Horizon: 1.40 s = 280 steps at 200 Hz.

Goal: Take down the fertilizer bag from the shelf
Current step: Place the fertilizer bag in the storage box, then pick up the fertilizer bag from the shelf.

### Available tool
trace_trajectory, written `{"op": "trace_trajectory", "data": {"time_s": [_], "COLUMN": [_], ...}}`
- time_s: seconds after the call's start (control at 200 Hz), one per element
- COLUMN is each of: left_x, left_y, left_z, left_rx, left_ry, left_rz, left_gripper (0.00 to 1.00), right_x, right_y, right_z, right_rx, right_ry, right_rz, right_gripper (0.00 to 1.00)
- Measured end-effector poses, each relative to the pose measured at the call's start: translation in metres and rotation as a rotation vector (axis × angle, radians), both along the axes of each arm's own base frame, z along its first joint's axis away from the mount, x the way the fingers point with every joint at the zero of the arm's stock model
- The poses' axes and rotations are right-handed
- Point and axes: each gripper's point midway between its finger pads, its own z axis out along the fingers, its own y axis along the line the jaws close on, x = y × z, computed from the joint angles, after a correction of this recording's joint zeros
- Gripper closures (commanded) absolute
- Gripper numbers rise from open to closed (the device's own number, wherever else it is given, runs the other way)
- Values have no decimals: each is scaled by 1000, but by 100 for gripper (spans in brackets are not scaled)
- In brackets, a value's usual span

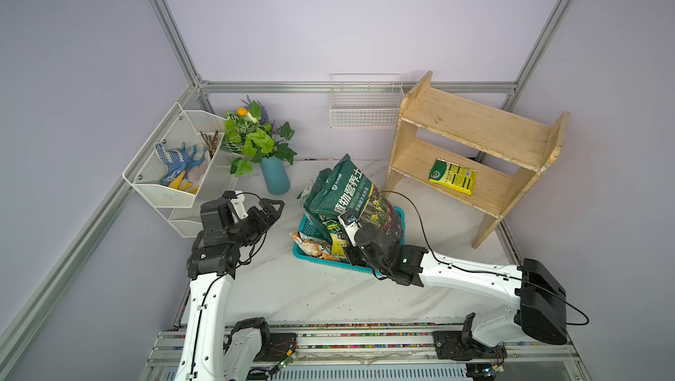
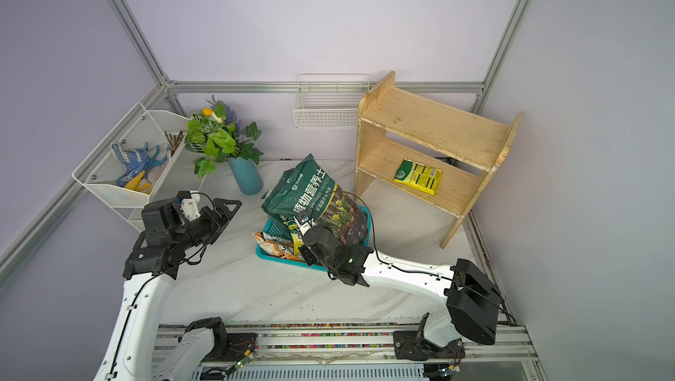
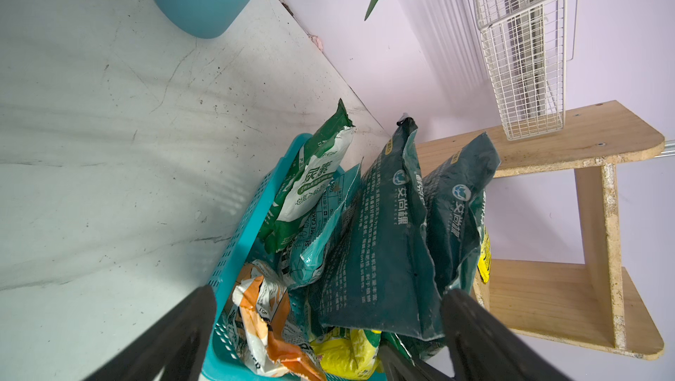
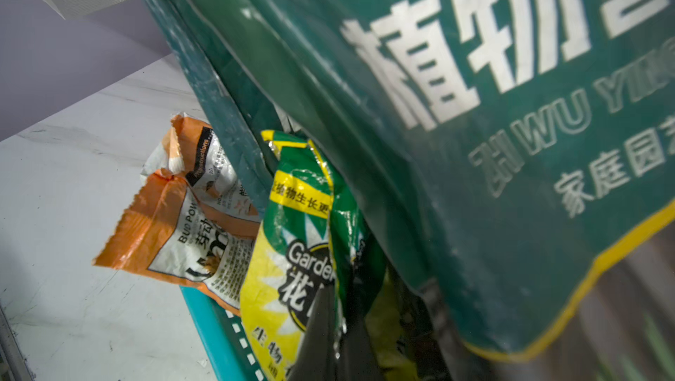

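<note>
Currently small yellow-green fertilizer bag (image 1: 453, 176) is found flat on lower tier of pale wooden two-tier shelf (image 1: 471, 131). R gripper (image 4: 334, 328) is closed in teal plastic basket (image 1: 296, 249), L gripper (image 1: 272, 211) spread wide. Bag's near edge should be pinched, top board avoided.

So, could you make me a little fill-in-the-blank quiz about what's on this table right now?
1. The yellow fertilizer bag lies on the ___ tier of the wooden shelf.
2. The jaws of the left gripper stand ___.
3. The right gripper sits among the bags in the teal ___.
4. The leafy plant stands in a blue ___.

Missing words: lower; open; basket; vase.
</note>
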Motion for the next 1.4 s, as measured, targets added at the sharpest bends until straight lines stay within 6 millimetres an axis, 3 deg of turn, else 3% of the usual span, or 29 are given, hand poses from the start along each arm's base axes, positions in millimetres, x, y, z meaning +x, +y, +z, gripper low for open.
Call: {"op": "trace_trajectory", "data": {"time_s": [0.2,0.505,0.61,0.645,0.75,0.85,1.025,1.035,1.125,1.245,1.315,1.4], "left_x": [0,0,0,0,0,0,0,0,0,0,0,0], "left_y": [0,1,1,1,1,1,2,2,2,2,2,3], "left_z": [0,0,0,0,0,0,0,0,0,0,0,0], "left_rx": [0,0,0,0,0,0,0,0,0,0,0,0], "left_ry": [0,0,0,0,0,0,0,0,0,0,-1,-1], "left_rz": [1,2,2,2,2,3,7,8,8,8,7,8], "left_gripper": [0,0,0,0,0,0,0,0,0,0,0,0], "right_x": [-10,-33,-35,-36,-36,-34,-34,-34,-28,-2,21,47], "right_y": [-11,-27,-26,-25,-23,-27,-80,-84,-119,-160,-182,-199], "right_z": [-15,4,2,2,14,46,132,137,164,165,153,125], "right_rx": [16,92,78,64,43,74,195,202,238,192,137,37], "right_ry": [26,26,40,48,53,17,-124,-134,-182,-184,-163,-117], "right_rz": [9,69,82,84,83,60,-81,-95,-219,-414,-529,-633], "right_gripper": [100,100,65,58,48,43,36,32,29,32,28,24]}}
